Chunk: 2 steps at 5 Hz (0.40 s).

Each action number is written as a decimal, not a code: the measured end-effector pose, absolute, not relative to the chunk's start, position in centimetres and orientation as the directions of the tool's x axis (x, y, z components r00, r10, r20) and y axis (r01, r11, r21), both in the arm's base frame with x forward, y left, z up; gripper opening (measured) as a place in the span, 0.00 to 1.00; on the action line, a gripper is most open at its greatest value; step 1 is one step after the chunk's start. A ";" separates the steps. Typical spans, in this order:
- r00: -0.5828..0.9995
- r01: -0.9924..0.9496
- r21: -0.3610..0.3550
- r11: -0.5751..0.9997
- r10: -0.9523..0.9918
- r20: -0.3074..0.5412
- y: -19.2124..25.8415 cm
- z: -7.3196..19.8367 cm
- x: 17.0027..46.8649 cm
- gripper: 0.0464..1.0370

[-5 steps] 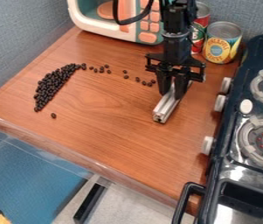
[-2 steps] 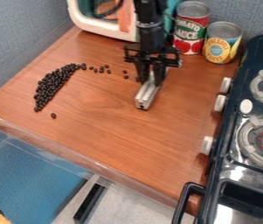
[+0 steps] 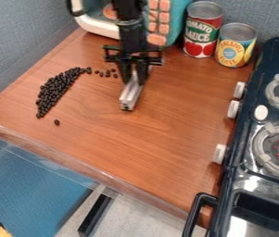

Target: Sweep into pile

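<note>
One metal bar (image 3: pixel 130 96) is clamped in the gripper (image 3: pixel 134 82).
Its far end is hidden; the far toy microwave (image 3: pixel 98 28) is partly cut off.

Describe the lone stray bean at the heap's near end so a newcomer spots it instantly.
On the wood-grain counter, find the slanting heap of black beans beside the wall. Just off its near end lies the stray bean, alone, unlike the loose ones at the far end.

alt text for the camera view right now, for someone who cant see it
A black gripper holds a metal bar on a wooden counter, right of a pile of dark beans with a few strays; cans and a toy stove stand nearby.
</note>
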<state>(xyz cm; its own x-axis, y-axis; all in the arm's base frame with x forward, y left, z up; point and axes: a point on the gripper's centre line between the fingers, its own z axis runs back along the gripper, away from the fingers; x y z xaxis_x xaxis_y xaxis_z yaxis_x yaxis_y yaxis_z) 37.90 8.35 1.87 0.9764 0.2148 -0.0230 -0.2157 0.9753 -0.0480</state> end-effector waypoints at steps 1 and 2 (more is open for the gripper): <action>0.959 -0.282 -0.039 0.959 0.281 -0.026 10.3 1.9 37.0 0.29; 0.930 -0.366 -0.033 0.930 0.366 -0.024 12.1 2.0 35.8 0.29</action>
